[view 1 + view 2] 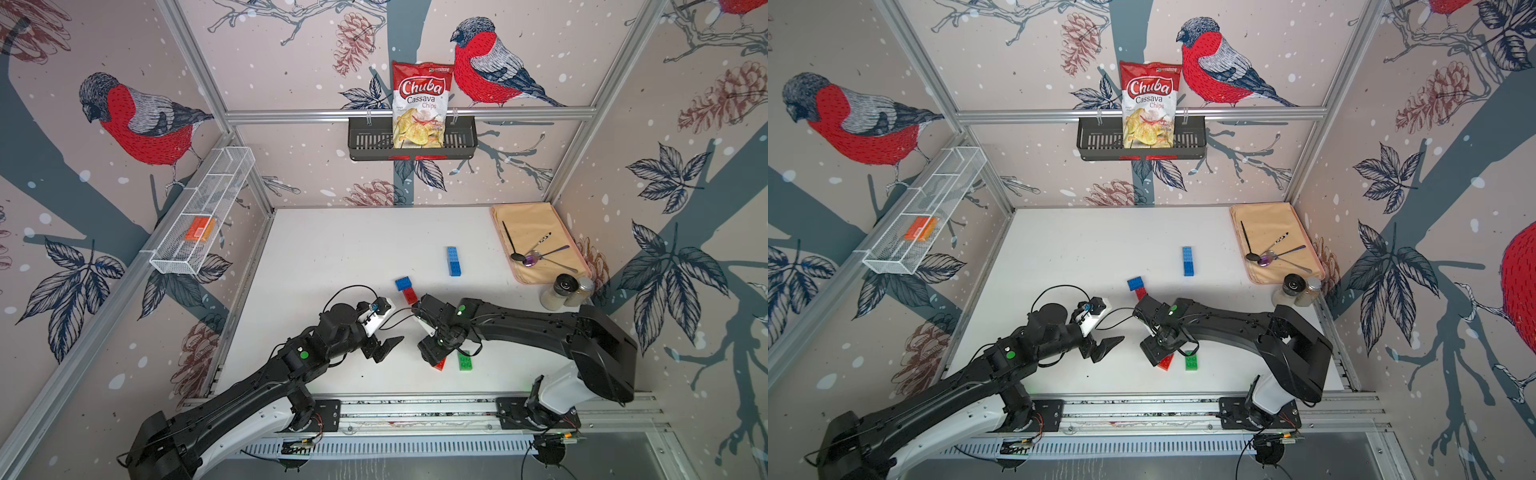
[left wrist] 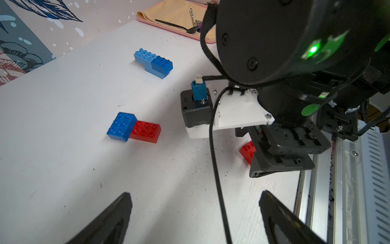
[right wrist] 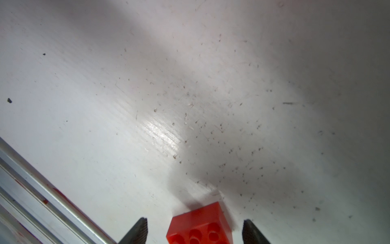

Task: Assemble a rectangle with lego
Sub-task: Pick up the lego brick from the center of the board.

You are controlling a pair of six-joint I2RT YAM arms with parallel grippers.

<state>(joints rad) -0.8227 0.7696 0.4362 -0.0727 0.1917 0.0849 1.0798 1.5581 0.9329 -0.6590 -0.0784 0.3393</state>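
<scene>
The right pincer point(image 3: 195, 222) straddles the near red brick point(image 3: 202, 217), spread and untouching, the left pincer point(image 2: 195, 193) gapes empty; an off-centre squeeze could twist the brick away.

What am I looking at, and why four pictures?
Two robot arms, left and right, each ending in a two-fingered gripper, are meant to build a rectangle from toy bricks. Two pictures look down from overhead; the others come from cameras on each arm's wrist. On the white table lie joined blue bricks, a blue brick touching a red one, a green brick and a second red brick. The right gripper straddles that brick, open; the left gripper is open, empty.
</scene>
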